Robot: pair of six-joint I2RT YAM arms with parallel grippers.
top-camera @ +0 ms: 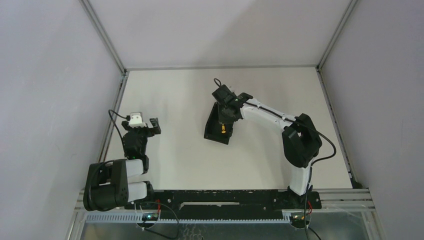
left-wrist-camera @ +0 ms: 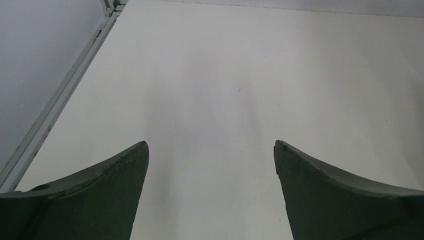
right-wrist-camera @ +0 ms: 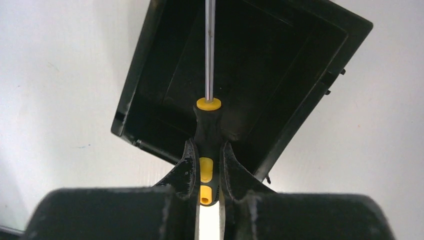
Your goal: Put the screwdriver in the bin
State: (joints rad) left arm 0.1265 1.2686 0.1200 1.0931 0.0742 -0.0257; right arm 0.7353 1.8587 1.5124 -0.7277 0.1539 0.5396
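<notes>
Pinched tight between the fingers of the right hand point(right-wrist-camera: 207, 147): the screwdriver point(right-wrist-camera: 209, 127), gripped low on its handle. Black handle with yellow insets and a yellow collar, then a thin bright metal shaft pointing straight out from the fingertips across the open mouth of the bin point(right-wrist-camera: 150, 65), tip out of frame. Black, rectangular, low-walled, set on the white tabletop point(top-camera: 190, 160) right under that hand. Off to the left, well apart from both: the left hand point(left-wrist-camera: 210, 145), spread wide, holding nothing, above the tabletop.

White table point(top-camera: 175, 165), pale grey walls point(top-camera: 45, 75)
</notes>
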